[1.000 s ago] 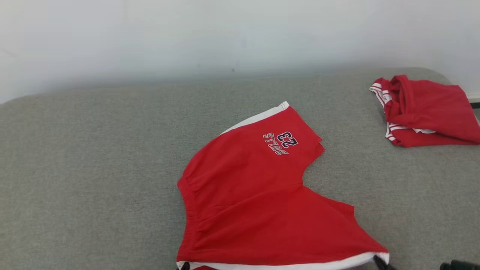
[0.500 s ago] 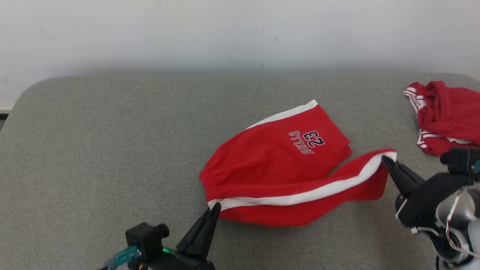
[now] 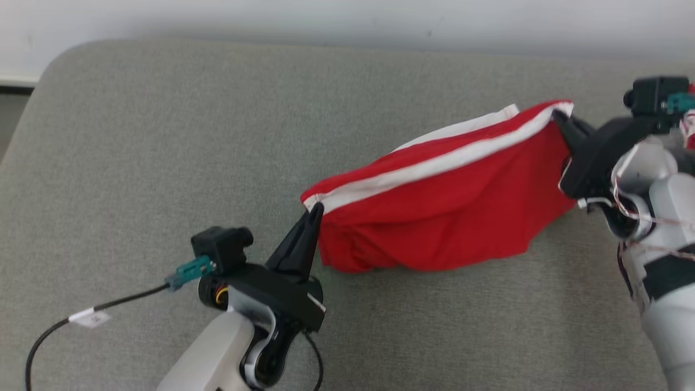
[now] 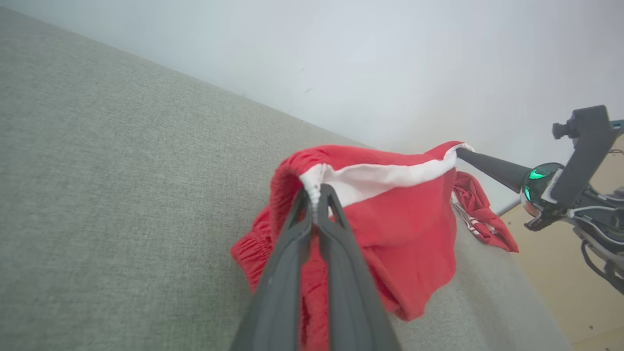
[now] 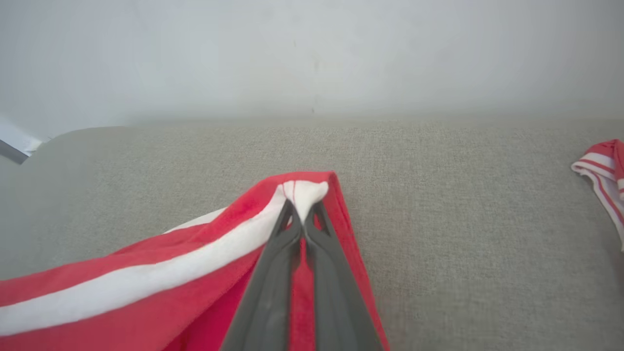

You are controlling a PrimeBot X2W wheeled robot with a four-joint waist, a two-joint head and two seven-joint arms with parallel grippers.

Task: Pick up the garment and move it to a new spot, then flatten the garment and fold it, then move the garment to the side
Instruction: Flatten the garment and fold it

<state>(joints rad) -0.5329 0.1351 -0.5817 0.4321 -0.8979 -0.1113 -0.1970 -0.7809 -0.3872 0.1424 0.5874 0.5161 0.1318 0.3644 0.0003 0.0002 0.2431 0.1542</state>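
While each is clamped on one end of the white stripe [image 3: 434, 163], L gripper [image 3: 315, 209] & R gripper [image 3: 557, 115] hold shorts [image 3: 450, 222] stretched, btm sagging onto sofa [image 3: 163, 136]

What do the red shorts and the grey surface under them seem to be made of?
The red shorts: likely soft knit cotton or jersey, matte; they hang limp and wrinkle. The grey surface: woven upholstery fabric, matte; a coarse weave shows.

grey fabric surface [image 3: 136, 136] with red shorts [image 3: 445, 217] partly on it, another red garment [image 5: 602, 163] at its right end
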